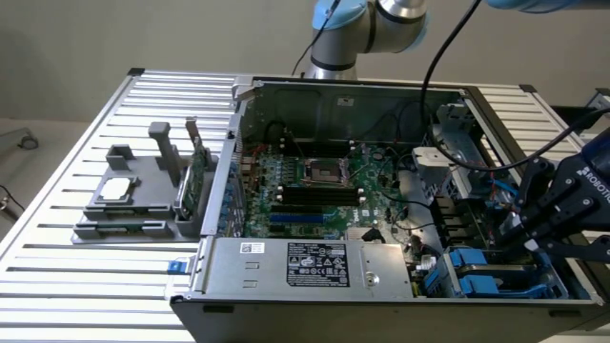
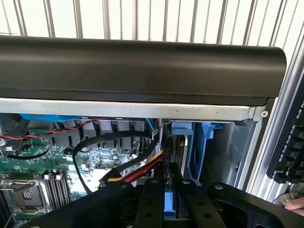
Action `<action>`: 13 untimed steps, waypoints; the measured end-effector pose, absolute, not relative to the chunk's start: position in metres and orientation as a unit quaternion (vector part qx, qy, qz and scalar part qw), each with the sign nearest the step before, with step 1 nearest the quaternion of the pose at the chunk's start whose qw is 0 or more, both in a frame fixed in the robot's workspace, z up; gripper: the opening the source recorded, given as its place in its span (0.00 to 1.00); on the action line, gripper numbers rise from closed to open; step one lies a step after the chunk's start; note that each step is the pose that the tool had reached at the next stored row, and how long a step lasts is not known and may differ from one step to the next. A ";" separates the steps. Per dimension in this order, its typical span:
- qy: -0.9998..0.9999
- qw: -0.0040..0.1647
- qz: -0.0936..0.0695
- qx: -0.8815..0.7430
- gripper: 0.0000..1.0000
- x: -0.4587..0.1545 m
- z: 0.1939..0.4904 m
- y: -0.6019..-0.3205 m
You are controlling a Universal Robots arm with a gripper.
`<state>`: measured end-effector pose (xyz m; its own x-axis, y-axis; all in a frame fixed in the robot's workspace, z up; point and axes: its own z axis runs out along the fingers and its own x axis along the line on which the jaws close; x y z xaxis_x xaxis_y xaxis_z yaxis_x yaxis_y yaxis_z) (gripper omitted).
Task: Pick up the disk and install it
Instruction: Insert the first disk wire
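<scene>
My gripper [image 1: 530, 246] reaches down into the drive bay at the near corner of the open computer case [image 1: 315, 304], on the exterior view's right. In the wrist view its black fingers [image 2: 151, 202] stand close together on a narrow blue strip, the edge of the disk [image 2: 170, 203] in its blue carrier. The carrier stands on edge among the blue bay parts [image 2: 190, 142] next to the case's wall. From the exterior view, blue carrier plastic and a silver-grey face [image 1: 476, 270] show in the bay just below the fingers.
The motherboard [image 1: 315, 186] lies open in the case, with black, red and yellow cables [image 2: 137, 171] close to the bay. A silver power supply [image 1: 305, 263] sits beside the bay. On the slatted table [image 1: 86, 286], a grey fixture [image 1: 133, 204] holds a green card and a small chip.
</scene>
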<state>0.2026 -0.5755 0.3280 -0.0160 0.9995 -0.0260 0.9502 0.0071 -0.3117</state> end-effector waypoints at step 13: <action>-0.689 0.104 0.120 -0.708 0.17 0.203 0.331 -0.581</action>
<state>0.2027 -0.5811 0.3306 0.0230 0.9994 -0.0260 0.9497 -0.0300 -0.3118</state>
